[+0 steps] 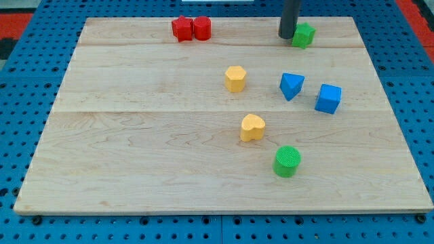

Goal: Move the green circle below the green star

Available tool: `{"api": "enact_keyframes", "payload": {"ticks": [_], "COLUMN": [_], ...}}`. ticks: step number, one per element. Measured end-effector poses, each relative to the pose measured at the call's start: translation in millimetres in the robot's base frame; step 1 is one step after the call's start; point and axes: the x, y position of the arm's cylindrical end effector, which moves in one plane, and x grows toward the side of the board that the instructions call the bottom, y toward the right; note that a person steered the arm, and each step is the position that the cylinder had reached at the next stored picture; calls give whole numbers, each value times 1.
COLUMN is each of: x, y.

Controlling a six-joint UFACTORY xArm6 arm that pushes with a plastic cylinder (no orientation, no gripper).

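Note:
The green circle [287, 161] is a short cylinder near the view's bottom, right of centre. The green star [304, 34] sits near the board's top edge, right of centre. My tip [287, 36] is at the top of the view, touching or just left of the green star, and far above the green circle. The rod's upper part leaves the view at the top.
A red star [182, 28] and a red cylinder [202, 28] stand together at the top, left of centre. A yellow hexagon [234, 78] and a yellow heart [252, 127] lie mid-board. A blue triangle [291, 86] and a blue cube [328, 99] lie at the right. The wooden board [135, 135] rests on a blue pegboard.

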Motion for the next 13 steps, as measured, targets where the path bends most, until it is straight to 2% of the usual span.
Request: {"api": "enact_keyframes", "payload": {"ticks": [1,2,3,4,5,6,7,8,9,10,11,12,13], "x": [46,61,13,19,94,209,298,307,285,283,301,290,252], "y": [4,32,48,53,123,160,116,26,-78,-166,-188,-247,-275]}}
